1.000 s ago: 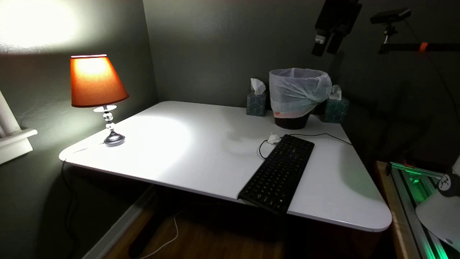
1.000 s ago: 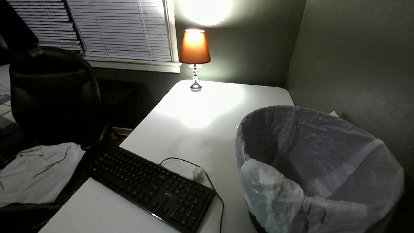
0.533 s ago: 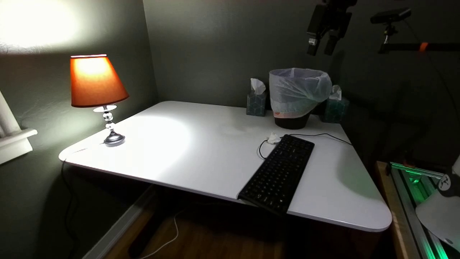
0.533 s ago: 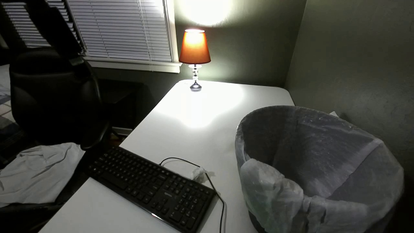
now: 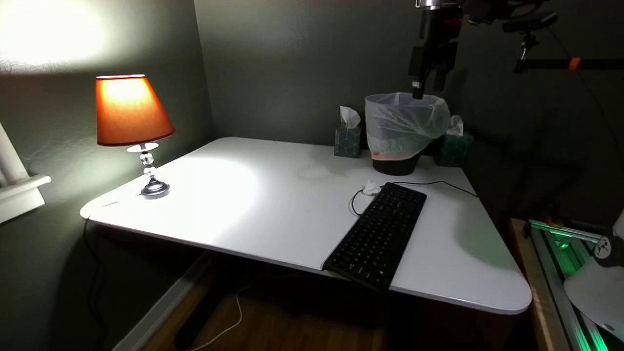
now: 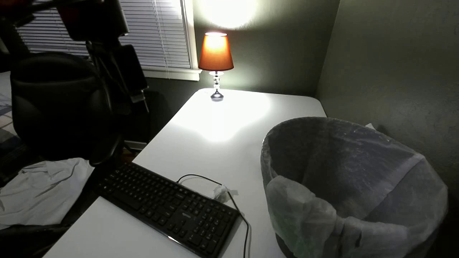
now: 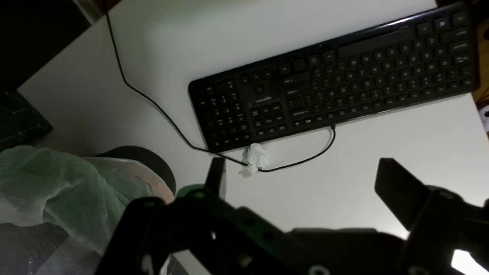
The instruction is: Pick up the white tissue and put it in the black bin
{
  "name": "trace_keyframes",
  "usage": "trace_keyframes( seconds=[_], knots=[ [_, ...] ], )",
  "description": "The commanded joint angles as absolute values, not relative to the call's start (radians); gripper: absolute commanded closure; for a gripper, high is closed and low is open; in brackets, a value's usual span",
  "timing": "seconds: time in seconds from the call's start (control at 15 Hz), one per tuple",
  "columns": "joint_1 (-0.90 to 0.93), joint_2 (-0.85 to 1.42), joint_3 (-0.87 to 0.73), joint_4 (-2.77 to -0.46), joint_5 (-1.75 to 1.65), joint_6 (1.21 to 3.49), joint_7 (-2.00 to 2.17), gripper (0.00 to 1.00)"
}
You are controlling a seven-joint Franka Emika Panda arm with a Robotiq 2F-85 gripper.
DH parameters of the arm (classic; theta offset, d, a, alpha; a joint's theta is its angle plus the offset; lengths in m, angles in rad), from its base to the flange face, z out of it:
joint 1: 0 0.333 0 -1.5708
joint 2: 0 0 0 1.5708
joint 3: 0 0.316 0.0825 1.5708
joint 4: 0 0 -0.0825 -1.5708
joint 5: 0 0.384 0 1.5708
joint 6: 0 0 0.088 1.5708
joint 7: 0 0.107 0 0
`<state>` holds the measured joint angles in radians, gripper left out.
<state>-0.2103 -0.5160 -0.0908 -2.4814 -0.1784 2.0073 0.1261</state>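
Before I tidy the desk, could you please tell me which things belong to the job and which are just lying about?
The job: gripper, crumpled white tissue, black bin.

Just around: keyboard, lamp, tissue box, another tissue box, office chair.

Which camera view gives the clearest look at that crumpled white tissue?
The wrist view: the crumpled white tissue looks largest there, seen from above and unblocked by the black two-fingered pincer. Both exterior views show it smaller, as a pale clump beside the long black keyboard.
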Motion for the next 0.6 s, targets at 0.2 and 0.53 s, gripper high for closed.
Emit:
trace_keyframes(
  seconds=[0.2, 0.53],
  knots=[
    [-0.215, -0.427, -0.127, -2.468, -0.23, 2.09, 0.058, 0.0],
    [-0.215, -0.39, -0.143, -2.461, -0.23, 2.115, 0.024, 0.0]
  ],
)
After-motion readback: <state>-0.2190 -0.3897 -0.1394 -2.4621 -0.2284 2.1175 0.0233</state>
